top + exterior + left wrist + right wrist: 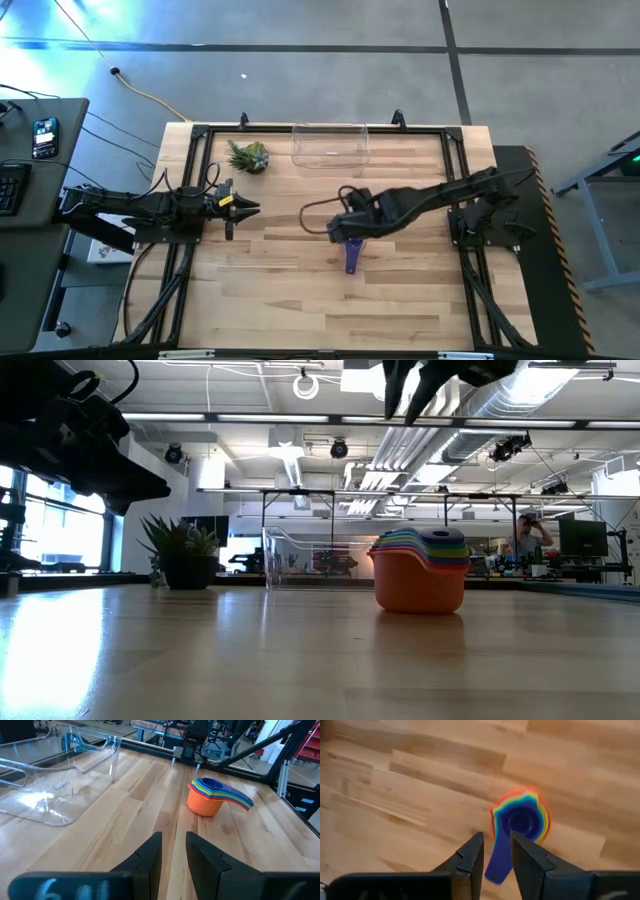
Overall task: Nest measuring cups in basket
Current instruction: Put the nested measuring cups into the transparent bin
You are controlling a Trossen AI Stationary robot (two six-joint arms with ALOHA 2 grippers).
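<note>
The measuring cups [420,568] stand nested in one stack on the table's middle, orange outermost, resting on the orange cup's base, handles lined up. My right gripper [497,854] hovers well above the stack [522,817], pointing down, fingers a narrow gap apart. In the high view the right gripper [350,236] hides most of the stack; the purple handle [353,260] shows. The clear basket [330,143] sits at the far edge. My left gripper [250,207] waits at the table's left, narrowly open, touching nothing.
A small spiky green plant [248,156] stands left of the basket near the far edge. Bare wood lies between the stack and the basket [60,775] and toward the near edge. A person shows far back in the room [530,540].
</note>
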